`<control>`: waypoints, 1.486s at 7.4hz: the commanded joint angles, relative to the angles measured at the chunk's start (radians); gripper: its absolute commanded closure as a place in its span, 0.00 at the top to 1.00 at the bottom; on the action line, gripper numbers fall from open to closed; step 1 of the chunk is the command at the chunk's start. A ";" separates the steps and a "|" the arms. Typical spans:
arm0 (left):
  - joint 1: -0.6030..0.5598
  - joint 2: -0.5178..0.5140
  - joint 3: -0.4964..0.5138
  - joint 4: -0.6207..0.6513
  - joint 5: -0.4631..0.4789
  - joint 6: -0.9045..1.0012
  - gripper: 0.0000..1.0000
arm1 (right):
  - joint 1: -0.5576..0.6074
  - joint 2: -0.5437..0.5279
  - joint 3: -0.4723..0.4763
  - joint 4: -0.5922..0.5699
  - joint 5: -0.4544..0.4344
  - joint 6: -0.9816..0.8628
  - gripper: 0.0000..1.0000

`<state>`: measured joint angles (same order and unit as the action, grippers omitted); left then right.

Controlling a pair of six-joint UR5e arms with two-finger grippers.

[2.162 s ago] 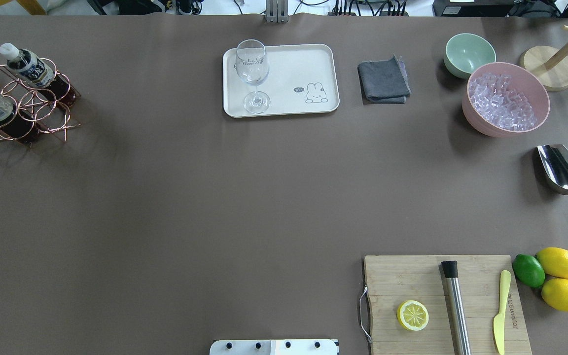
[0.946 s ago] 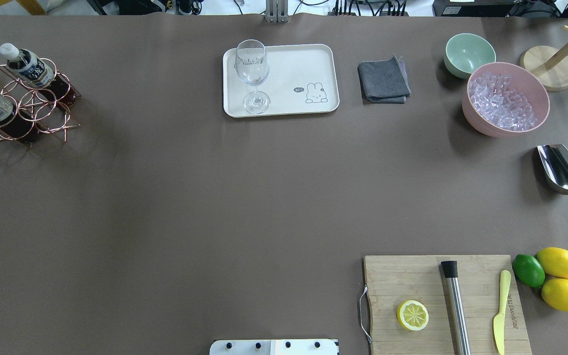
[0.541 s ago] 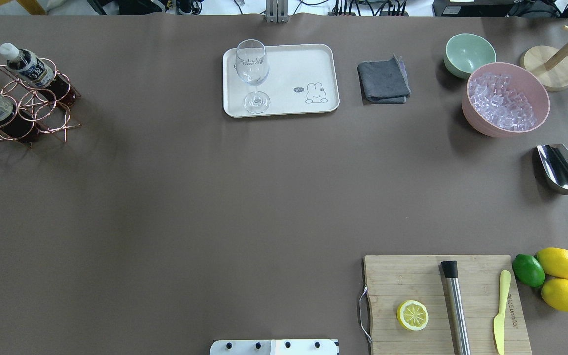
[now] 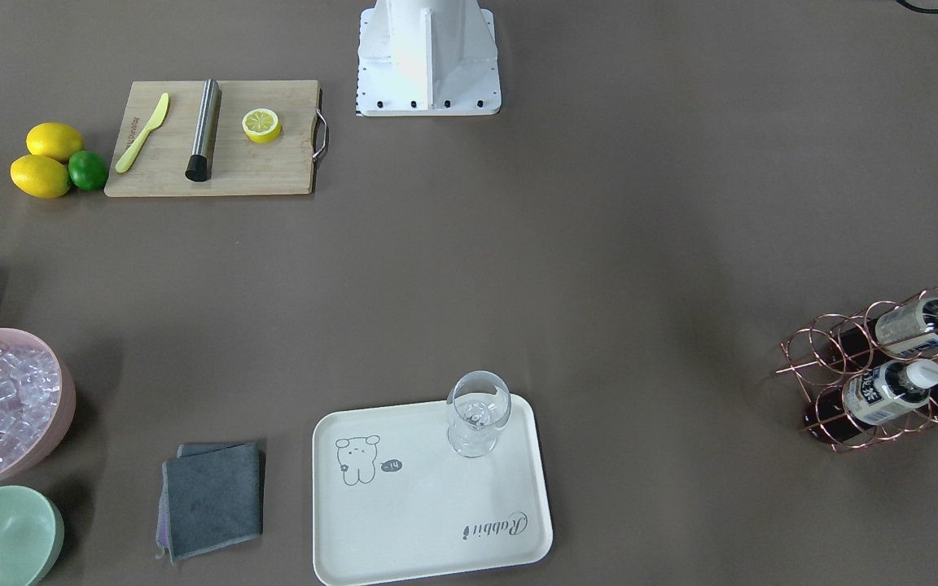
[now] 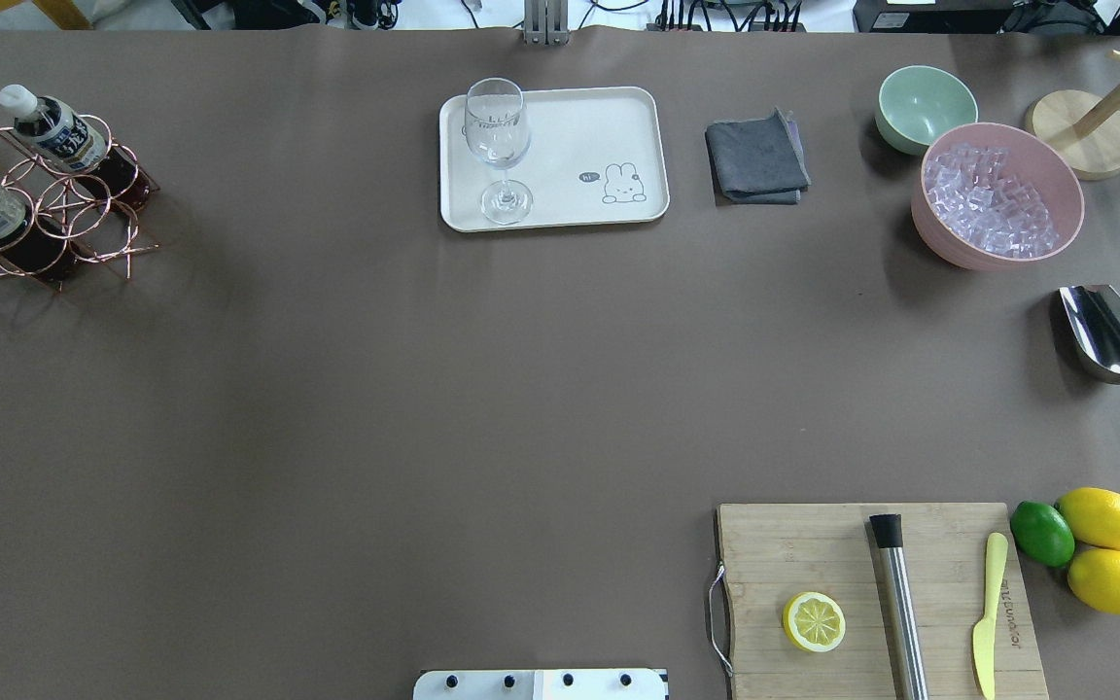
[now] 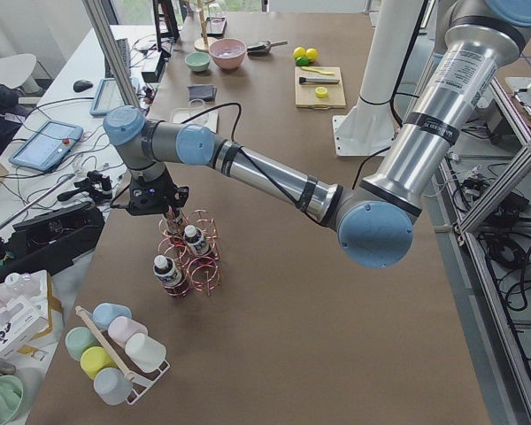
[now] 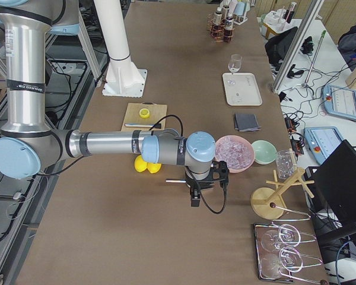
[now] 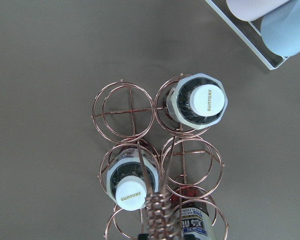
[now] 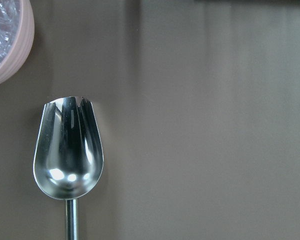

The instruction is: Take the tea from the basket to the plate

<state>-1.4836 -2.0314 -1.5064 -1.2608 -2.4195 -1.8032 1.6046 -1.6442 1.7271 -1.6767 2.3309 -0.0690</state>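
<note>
Left wrist-mounted view looks straight down on the basket (image 8: 122, 107). The left gripper (image 6: 168, 212) hangs right over it, with the tea (image 8: 200, 102) standing capped and upright just below, probably for a top grasp. Its jaws are apart. The plate (image 5: 599, 126) sits well away.

Brown-covered table (image 5: 424, 389) fills the view; a white side desk (image 6: 88, 57) runs alongside, cables (image 5: 706, 15) trailing along the far edge.
</note>
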 commanded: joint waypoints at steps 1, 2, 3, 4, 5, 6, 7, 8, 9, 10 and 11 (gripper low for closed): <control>0.000 -0.001 0.000 0.000 0.005 0.004 0.00 | 0.000 0.000 -0.001 0.000 -0.001 0.000 1.00; 0.002 -0.003 -0.011 0.001 0.005 0.010 0.00 | 0.000 0.000 -0.001 0.000 -0.001 -0.002 1.00; 0.002 -0.004 -0.017 0.004 0.005 0.010 0.00 | 0.000 -0.002 -0.003 0.000 -0.001 -0.002 1.00; 0.000 0.000 -0.035 0.020 0.003 0.022 0.00 | 0.001 -0.002 -0.004 0.000 -0.001 -0.002 1.00; -0.009 -0.003 -0.055 0.071 0.003 0.075 0.00 | 0.000 -0.002 -0.004 0.000 -0.001 -0.003 1.00; -0.027 -0.006 -0.081 0.113 0.003 0.099 0.00 | 0.001 -0.002 -0.004 0.000 -0.001 -0.003 1.00; -0.049 -0.006 -0.124 0.154 0.003 0.116 0.00 | 0.000 -0.002 -0.004 0.000 -0.001 -0.003 1.00; -0.052 -0.016 -0.193 0.222 0.005 0.117 0.00 | 0.000 -0.002 -0.006 0.000 -0.001 -0.003 1.00; -0.052 -0.029 -0.274 0.277 0.017 0.117 0.00 | 0.001 -0.002 -0.004 0.000 -0.001 -0.005 1.00; -0.055 -0.021 -0.384 0.317 0.048 0.116 0.00 | 0.002 -0.002 -0.004 0.000 -0.001 -0.006 1.00; -0.057 -0.017 -0.465 0.348 0.062 0.116 0.00 | 0.002 -0.002 -0.004 0.002 -0.001 -0.006 1.00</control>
<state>-1.5364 -2.0526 -1.8187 -0.9790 -2.3884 -1.6876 1.6056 -1.6460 1.7222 -1.6767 2.3301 -0.0741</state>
